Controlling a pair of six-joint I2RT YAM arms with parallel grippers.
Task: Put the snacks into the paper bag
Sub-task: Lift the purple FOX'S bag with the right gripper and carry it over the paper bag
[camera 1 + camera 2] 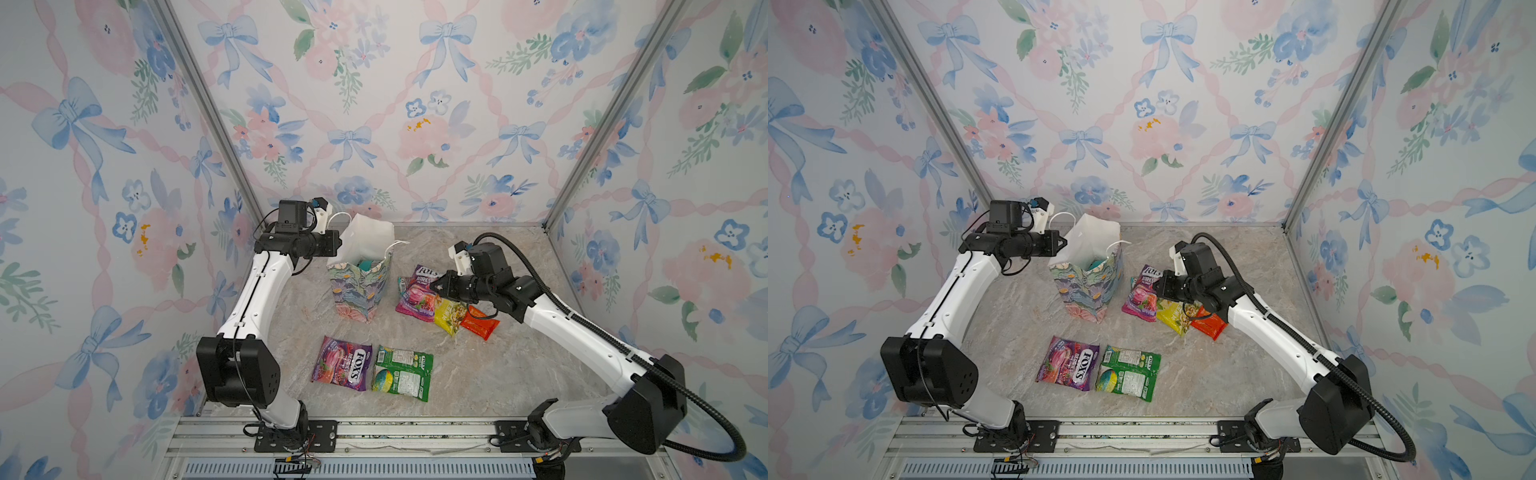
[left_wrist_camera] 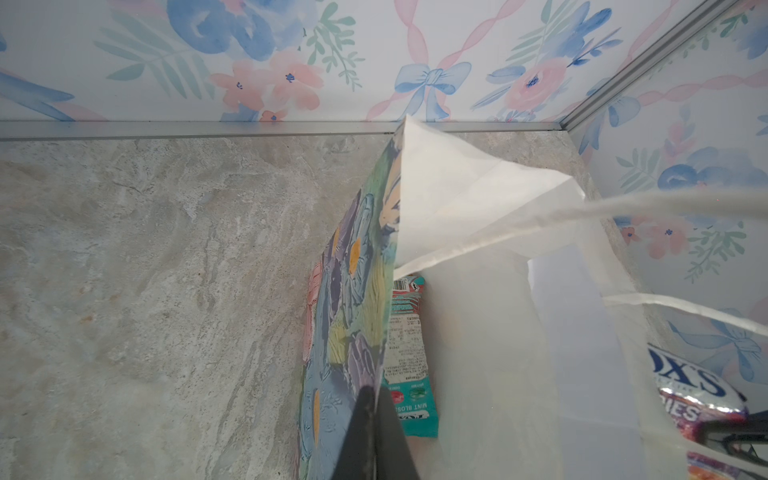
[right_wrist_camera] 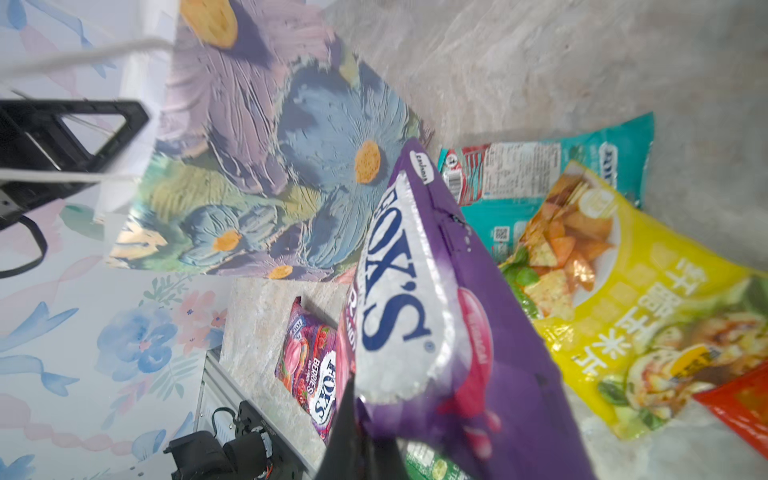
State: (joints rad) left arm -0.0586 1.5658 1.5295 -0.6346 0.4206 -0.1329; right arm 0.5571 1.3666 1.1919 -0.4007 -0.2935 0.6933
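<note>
The paper bag [image 1: 360,291] stands upright toward the rear of the table [image 1: 478,374], with a teal packet [image 2: 409,357] inside. The left arm reaches forward, and the left gripper [image 2: 374,405] pinches the bag's rim. The right arm bends inward, and the right gripper [image 3: 360,399] is clamped on a purple FOX'S packet [image 3: 457,324]. One of its fingers is hidden behind the foil.

Paper bag [image 1: 359,291] rear-ctr; snack pile [image 1: 415,301] rt; 2 packs [image 1: 343,368] front.
</note>
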